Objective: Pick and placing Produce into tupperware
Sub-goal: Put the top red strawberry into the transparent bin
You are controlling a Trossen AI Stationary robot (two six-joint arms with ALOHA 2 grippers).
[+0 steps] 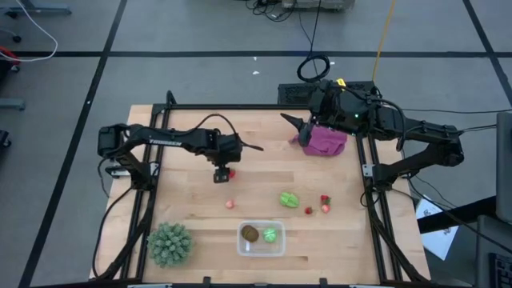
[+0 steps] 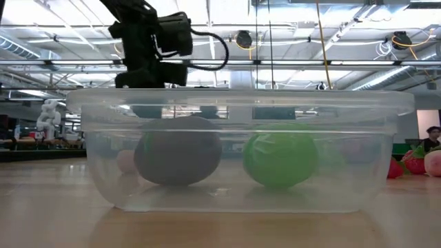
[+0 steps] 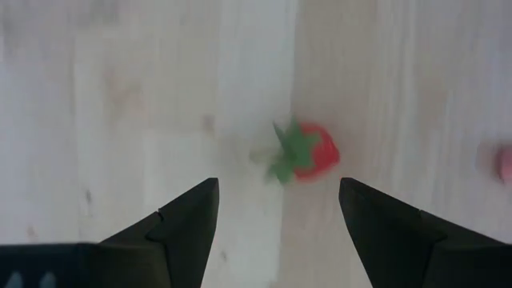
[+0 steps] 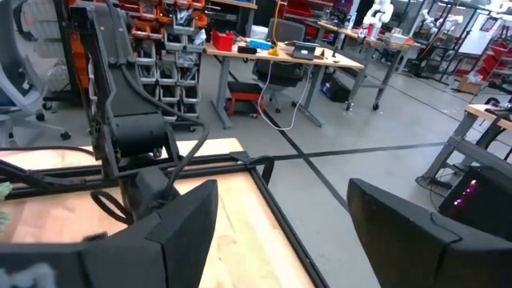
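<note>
My left gripper [image 1: 222, 174] [image 3: 278, 210] hangs open over the table's middle, pointing down. A small red strawberry [image 1: 231, 171] [image 3: 310, 152] lies on the wood just beyond its fingertips, untouched. The clear tupperware [image 1: 261, 238] [image 2: 241, 148] stands near the front edge and holds a brown kiwi [image 1: 250, 233] [image 2: 178, 150] and a light-green piece [image 1: 271, 235] [image 2: 281, 158]. Another light-green piece [image 1: 289, 199] lies on the table, with red strawberries [image 1: 326, 204] to its right and a pinkish piece [image 1: 230, 204] to its left. My right gripper [image 1: 291, 122] [image 4: 280, 232] waits open, raised at the far right.
A spiky green plant [image 1: 170, 243] stands at the front left corner. A purple cloth [image 1: 324, 140] lies at the far right, under my right arm. The pinkish piece lies between the strawberry and the tupperware.
</note>
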